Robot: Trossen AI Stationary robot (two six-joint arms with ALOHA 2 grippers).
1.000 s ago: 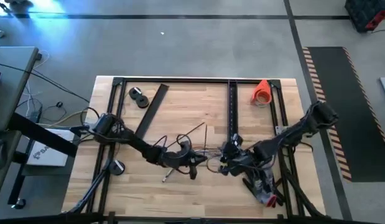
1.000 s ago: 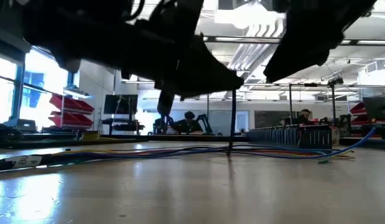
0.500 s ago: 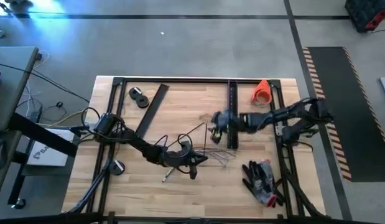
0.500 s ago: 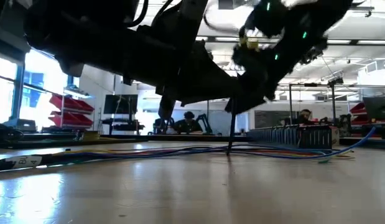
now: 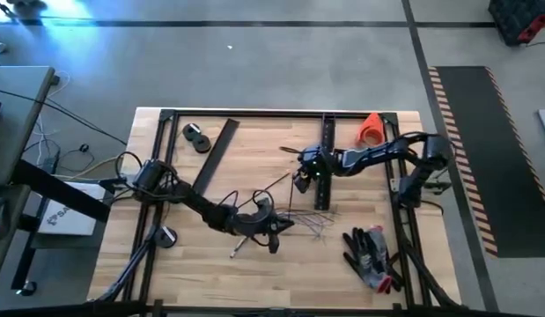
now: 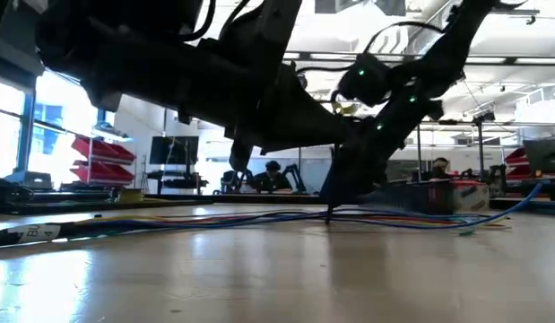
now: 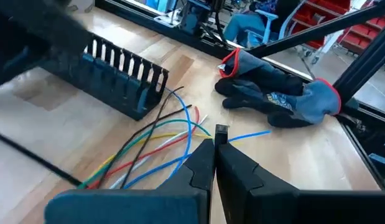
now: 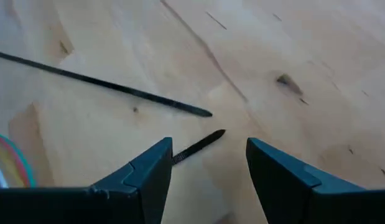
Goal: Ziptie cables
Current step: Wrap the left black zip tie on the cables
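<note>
The cables [image 5: 309, 223] lie mid-table, fanned toward four o'clock, toward the gloves [image 5: 371, 255]. Left gripper [image 5: 285, 227] sits at their near end, fingers pressed together on a thin black zip tie. Right gripper [image 5: 300, 173] hovers at twelve o'clock of them, fingers spread, beside the slotted black duct [image 5: 328, 158].

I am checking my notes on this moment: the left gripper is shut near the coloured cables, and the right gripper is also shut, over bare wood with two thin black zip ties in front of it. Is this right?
Not fully. The right gripper is open: the right wrist view shows a wide gap between its fingers, with the two thin black zip ties ahead on the wood. The left gripper is indeed shut beside the cables.
</note>
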